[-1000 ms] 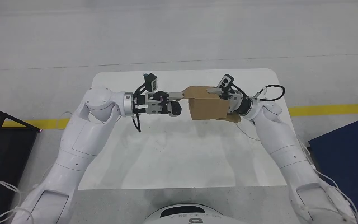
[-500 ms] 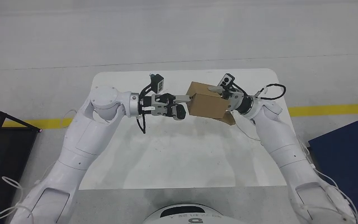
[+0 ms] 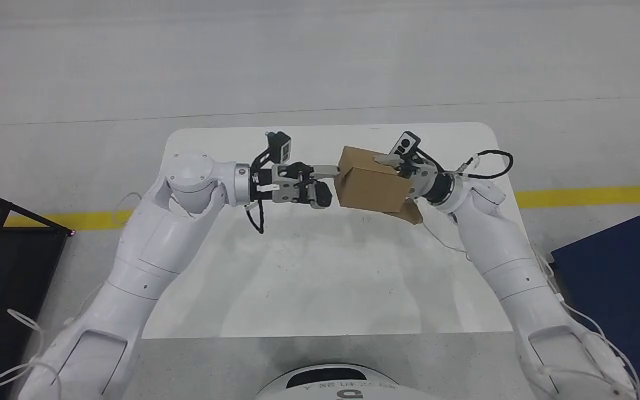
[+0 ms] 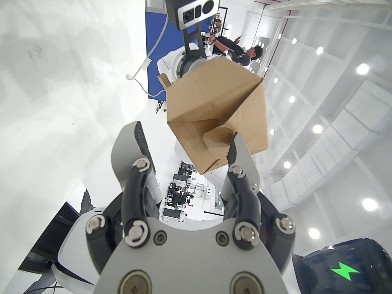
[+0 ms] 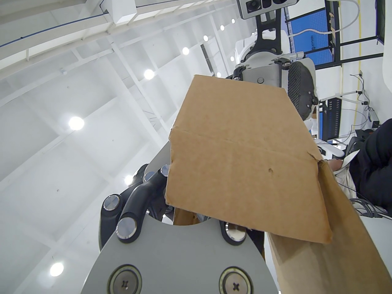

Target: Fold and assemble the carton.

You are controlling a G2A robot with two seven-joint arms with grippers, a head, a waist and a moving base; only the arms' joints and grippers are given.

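Observation:
A brown carton hangs tilted above the white table, held at its right end by my right gripper. In the right wrist view the carton covers that gripper's fingers, and a loose flap hangs to one side. My left gripper is open at the carton's left end. Seen from the left wrist, the carton sits just beyond the left gripper; one fingertip touches its folded end flap, while the other fingertip stands apart from it.
The table's near half lies below and in front of both arms. A black frame stands on the floor to the left and a blue panel to the right. A yellow line runs along the floor.
The carton has tipped from level to tilted. My left gripper has shifted right, closer to the carton's end. The right arm has hardly moved.

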